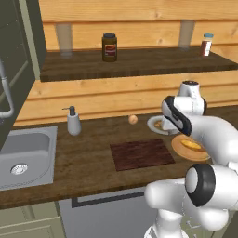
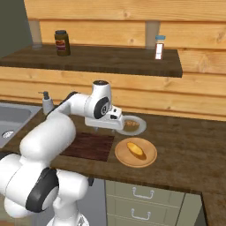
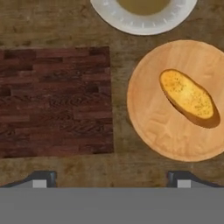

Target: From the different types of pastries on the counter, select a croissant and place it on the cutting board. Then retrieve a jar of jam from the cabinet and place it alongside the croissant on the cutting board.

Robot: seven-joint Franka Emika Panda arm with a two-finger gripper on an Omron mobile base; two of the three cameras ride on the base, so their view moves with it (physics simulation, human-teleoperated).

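While no label reads on the jar point(image 1: 109, 47), the gripper point(image 3: 111, 177) hangs wide open above board point(image 3: 54, 100) and pastry point(image 3: 187, 97).

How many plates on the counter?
2. A white plate at the back, its pastry partly hidden by the arm, and a wooden plate nearer the front edge with a golden pastry, right of the cutting board.

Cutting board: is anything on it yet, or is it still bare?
Bare. The cutting board shows only its dark wood surface in the hand view; the golden pastry lies on the round wooden plate beside it.
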